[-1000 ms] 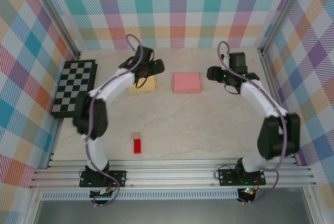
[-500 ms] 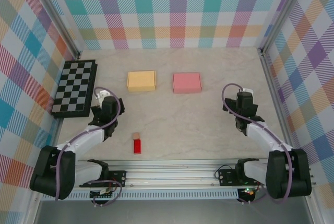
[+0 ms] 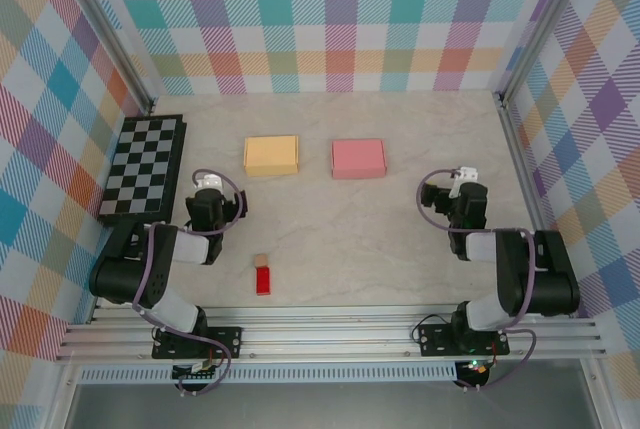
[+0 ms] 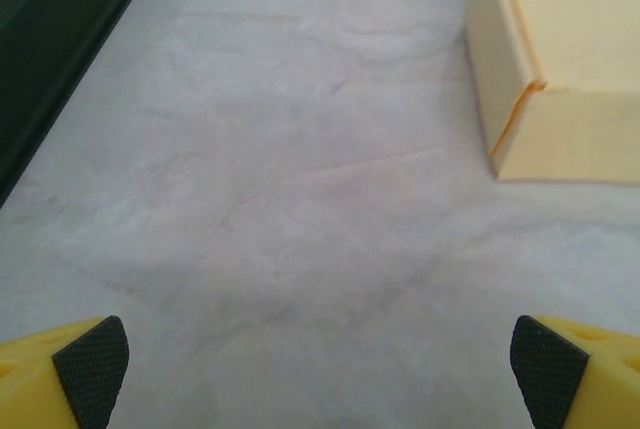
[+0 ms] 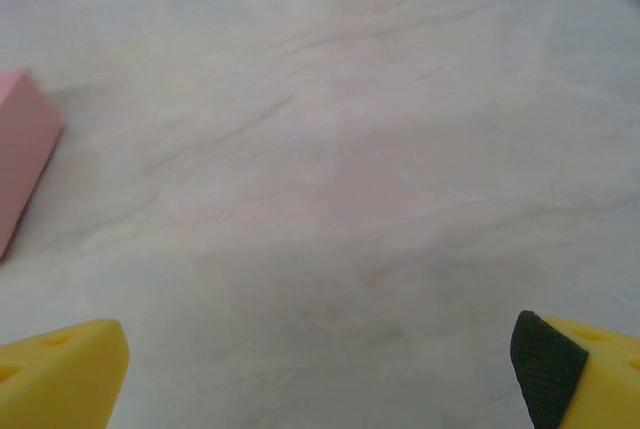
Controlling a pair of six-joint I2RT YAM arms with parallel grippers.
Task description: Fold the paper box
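Table (image 3: 350, 234): pale marbled surface, enclosed on three sides by chequered multicolour panels.
Yellow paper box (image 3: 271, 155): was found closed and lying flat toward the far side of the table, left of centre. In the left wrist view its near corner was seen at upper right, well apart from the fingers.
Pink paper box (image 3: 358, 158): was found closed and flat, to the right of the yellow one, with a gap of bare table between them. One end of it was seen at the left margin of the right wrist view.
Left gripper (image 3: 207, 201): was held low over the table, near the chessboard's near right corner. Its fingertips (image 4: 92, 369) were spread wide apart, with bare table seen between them.
Right gripper (image 3: 465, 192): was held low toward the right wall, well apart from the pink box. Its fingertips (image 5: 545, 364) were likewise spread wide (nothing gripped).
Chessboard (image 3: 143, 169): was laid flat along the left wall.
Red block (image 3: 263, 280): was noted near the front edge, with a small tan piece (image 3: 261, 260) just beyond its far end.
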